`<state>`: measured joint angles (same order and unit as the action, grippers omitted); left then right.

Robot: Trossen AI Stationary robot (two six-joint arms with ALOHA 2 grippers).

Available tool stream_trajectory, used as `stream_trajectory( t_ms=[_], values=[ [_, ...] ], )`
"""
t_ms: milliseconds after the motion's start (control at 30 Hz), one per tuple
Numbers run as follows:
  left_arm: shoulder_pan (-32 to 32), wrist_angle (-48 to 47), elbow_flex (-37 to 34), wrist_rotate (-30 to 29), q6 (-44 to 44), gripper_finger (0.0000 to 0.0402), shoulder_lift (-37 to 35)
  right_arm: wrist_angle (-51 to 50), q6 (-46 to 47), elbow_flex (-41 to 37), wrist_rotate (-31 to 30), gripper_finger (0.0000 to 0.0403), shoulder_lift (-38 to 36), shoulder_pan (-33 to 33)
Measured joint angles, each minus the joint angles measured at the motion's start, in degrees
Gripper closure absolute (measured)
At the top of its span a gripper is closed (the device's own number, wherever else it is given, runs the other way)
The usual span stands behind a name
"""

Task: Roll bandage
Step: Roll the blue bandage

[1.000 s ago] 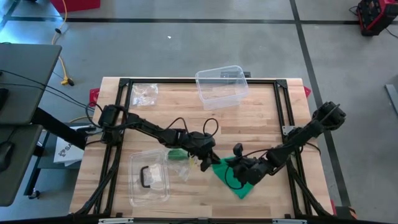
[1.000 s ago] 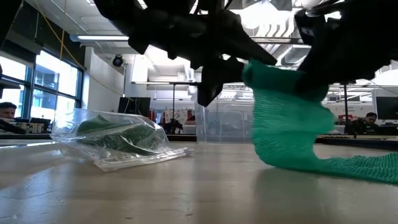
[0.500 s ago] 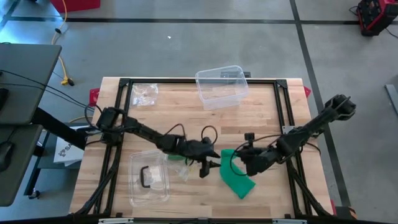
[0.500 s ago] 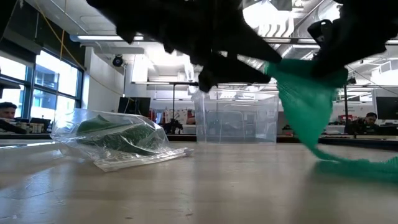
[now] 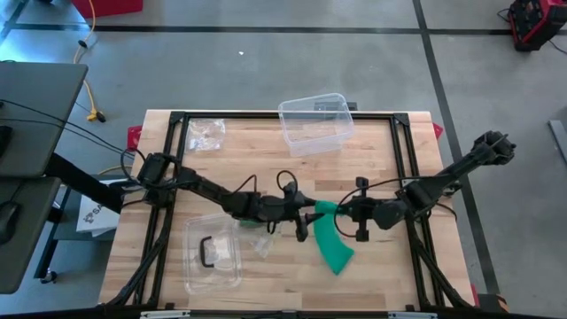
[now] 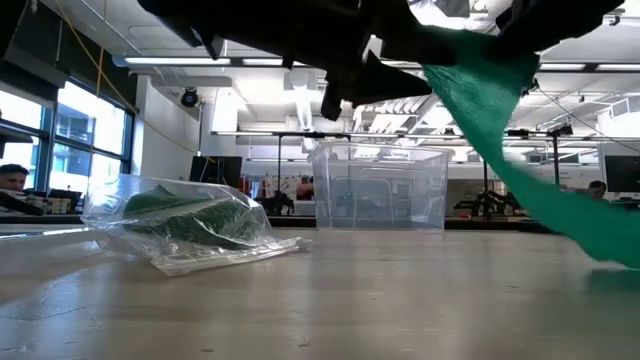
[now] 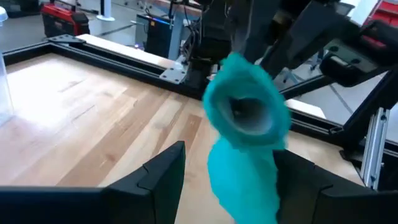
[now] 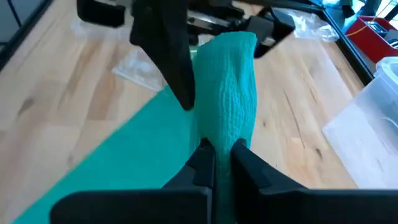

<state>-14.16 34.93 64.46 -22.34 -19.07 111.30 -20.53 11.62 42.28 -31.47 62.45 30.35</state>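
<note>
A green bandage (image 5: 333, 241) runs from a rolled end (image 7: 245, 109) held above the table down to a flat tail (image 5: 338, 260) that lies on the wood. My right gripper (image 5: 341, 211) is shut on it near the rolled end. My left gripper (image 5: 303, 220) is open and faces the right one. Its two fingers (image 7: 165, 171) stand on either side of the strip just below the roll. In the low view the bandage (image 6: 490, 100) slants down toward the picture's right. My right gripper pinches the bandage's bunched upper part (image 8: 227, 134) between its two fingers, just behind the rolled end (image 8: 236, 46), which sticks out past the fingertips. The fingers slant down and point toward the table's left. The held end is lifted clear and the tail slopes down to the table. My left gripper is open around the strip; whether its fingers (image 8: 168, 62) touch the bandage I cannot tell.
A clear plastic tub (image 5: 314, 124) stands at the far middle. A clear plastic box with a black handle lies at the near left, and a clear bag with green contents (image 6: 190, 225) lies beside the left gripper. A small bag (image 5: 205, 133) lies far left. Black rails (image 5: 399, 151) frame the table.
My right gripper has risen and gone toward the table's far edge with the bandage's end. The bandage, already held up before, is now lifted higher in a slanting strip, its tail still on the table. My left gripper has moved a little right, toward the rolled end.
</note>
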Motion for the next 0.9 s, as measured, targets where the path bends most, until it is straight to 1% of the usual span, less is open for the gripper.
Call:
stream_trajectory(
  t_ms=[67,133,200,267,300,333,500,567,600,667,733,833,900],
  values=[
    [0.3,0.4,0.0,0.7,1.2,0.0223,0.0,0.7,0.0,0.0,0.0,0.0393,0.0,0.1],
    [0.4,0.6,0.0,0.4,3.0,0.0250,0.0,1.5,0.0,0.0,0.4,0.0393,0.0,0.4],
    [0.2,1.0,0.0,-0.3,5.4,0.0294,0.0,2.2,0.0,0.0,1.2,0.0393,0.0,0.9],
    [0.1,1.5,0.0,-0.5,8.4,0.0354,0.0,3.1,0.1,0.0,2.5,0.0393,0.0,1.5],
    [0.0,1.5,0.0,-0.6,9.8,0.0377,0.0,3.8,0.1,0.0,3.7,0.0393,-0.1,1.8],
    [0.0,1.1,0.0,-1.2,11.1,0.0388,0.0,4.7,0.1,0.0,5.0,0.0393,-0.1,2.1],
    [-0.5,-6.0,0.0,-9.7,15.1,0.0399,0.0,10.0,0.1,0.0,12.5,0.0393,-1.3,3.7],
    [-0.8,-7.9,0.0,-12.4,16.8,0.0399,0.0,11.2,0.4,0.0,17.7,0.0393,-1.9,3.9],
    [-1.1,-8.7,0.0,-12.9,17.6,0.0400,0.0,11.7,1.1,0.0,21.0,0.0393,-2.1,3.8],
    [-1.7,-9.0,0.1,-12.5,19.1,0.0400,0.0,12.3,1.9,0.0,27.7,0.0393,-2.3,3.6],
    [-2.5,-7.7,0.1,-10.2,21.1,0.0401,0.0,12.3,2.9,0.0,32.9,0.0393,-2.1,3.6],
    [-3.4,-5.3,0.1,-4.6,20.6,0.0400,0.0,12.5,3.9,0.0,36.0,0.0393,-1.3,3.1],
    [-4.1,-5.3,0.1,-0.9,19.8,0.0397,0.0,12.7,4.7,0.0,38.3,0.0393,0.0,2.1]
  ],
)
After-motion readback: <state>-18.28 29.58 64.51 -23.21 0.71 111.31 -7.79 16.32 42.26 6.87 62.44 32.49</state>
